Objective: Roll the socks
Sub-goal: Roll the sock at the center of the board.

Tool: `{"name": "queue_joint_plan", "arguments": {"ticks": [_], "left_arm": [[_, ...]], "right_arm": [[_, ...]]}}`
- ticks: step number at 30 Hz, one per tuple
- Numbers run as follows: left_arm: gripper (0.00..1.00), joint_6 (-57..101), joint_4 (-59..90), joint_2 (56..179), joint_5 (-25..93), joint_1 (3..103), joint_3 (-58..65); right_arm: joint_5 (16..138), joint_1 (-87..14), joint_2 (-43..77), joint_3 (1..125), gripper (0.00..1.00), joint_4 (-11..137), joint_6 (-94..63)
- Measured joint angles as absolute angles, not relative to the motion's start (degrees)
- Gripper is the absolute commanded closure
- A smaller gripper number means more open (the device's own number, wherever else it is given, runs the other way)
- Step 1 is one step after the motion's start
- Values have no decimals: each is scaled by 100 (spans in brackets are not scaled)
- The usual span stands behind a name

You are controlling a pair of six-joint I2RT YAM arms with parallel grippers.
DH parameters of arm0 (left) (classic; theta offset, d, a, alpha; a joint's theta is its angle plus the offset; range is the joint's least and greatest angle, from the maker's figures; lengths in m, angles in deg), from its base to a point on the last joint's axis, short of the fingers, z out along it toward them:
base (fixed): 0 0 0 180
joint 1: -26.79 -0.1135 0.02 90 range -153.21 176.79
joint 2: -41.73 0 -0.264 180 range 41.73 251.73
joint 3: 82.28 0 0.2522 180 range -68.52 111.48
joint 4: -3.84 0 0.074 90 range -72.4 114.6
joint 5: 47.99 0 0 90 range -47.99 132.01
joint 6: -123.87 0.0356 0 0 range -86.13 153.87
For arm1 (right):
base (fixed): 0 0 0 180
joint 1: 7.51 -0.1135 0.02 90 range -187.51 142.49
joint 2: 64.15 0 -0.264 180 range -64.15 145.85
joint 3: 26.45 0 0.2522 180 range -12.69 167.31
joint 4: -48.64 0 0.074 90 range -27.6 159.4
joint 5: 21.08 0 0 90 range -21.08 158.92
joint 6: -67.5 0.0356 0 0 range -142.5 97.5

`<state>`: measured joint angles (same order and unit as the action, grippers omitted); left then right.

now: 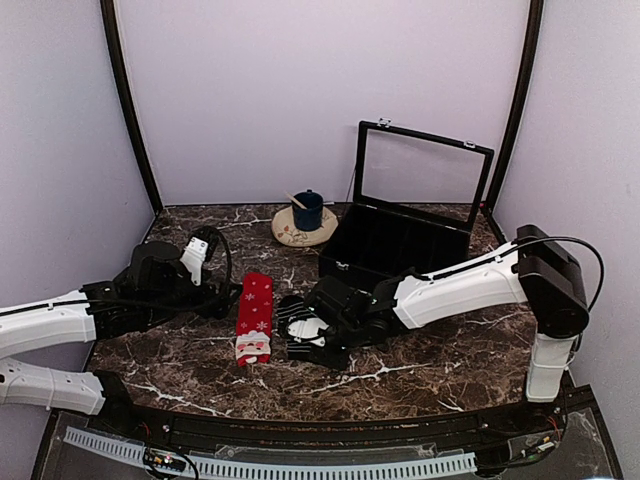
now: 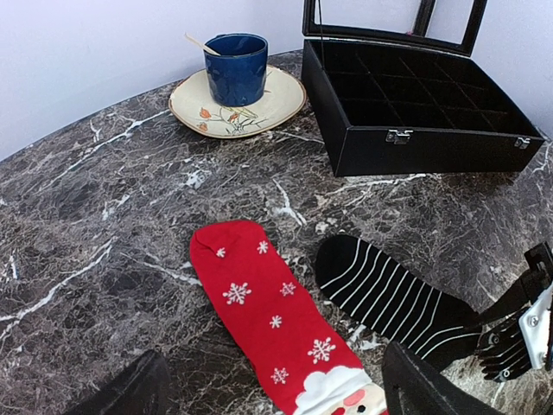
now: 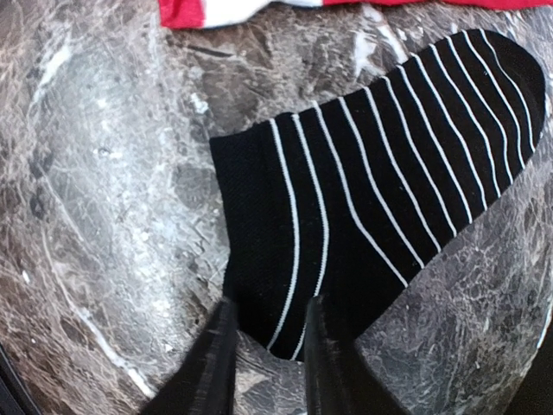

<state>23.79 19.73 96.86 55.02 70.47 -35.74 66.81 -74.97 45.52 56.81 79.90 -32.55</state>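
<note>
Both socks lie flat and side by side on the marble table. The red sock (image 1: 255, 315) (image 2: 276, 320) has white snowflakes and a Santa face at its near end. The black sock (image 1: 298, 322) (image 2: 389, 290) (image 3: 371, 173) has thin white stripes. My right gripper (image 1: 312, 338) (image 3: 268, 304) is down at the black sock's cuff edge. Its fingers (image 3: 216, 346) stand close together on either side of a strip of flat cuff fabric. My left gripper (image 1: 228, 298) (image 2: 276, 385) hovers wide open over the Santa end of the red sock and holds nothing.
An open black compartment box (image 1: 400, 245) (image 2: 415, 112) with its lid raised stands at the back right. A blue cup (image 1: 307, 210) (image 2: 235, 69) with a stick in it sits on a cream plate (image 1: 290, 235) (image 2: 276, 99) at the back centre.
</note>
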Motion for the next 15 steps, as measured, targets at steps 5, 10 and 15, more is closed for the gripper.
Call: {"name": "queue_joint_plan", "arguments": {"ticks": [5, 10, 15], "left_arm": [[14, 2379, 1938, 9791, 5491, 7047, -3574], [14, 2383, 1936, 9815, 5483, 7047, -3574], [15, 2420, 1936, 9813, 5439, 7045, -3574]], "right_arm": [[6703, -7497, 4552, 5643, 89, 7981, -3233], [6786, -7497, 4552, 5597, 97, 7986, -3163], [6915, -7470, 4552, 5595, 100, 8001, -3097]]}}
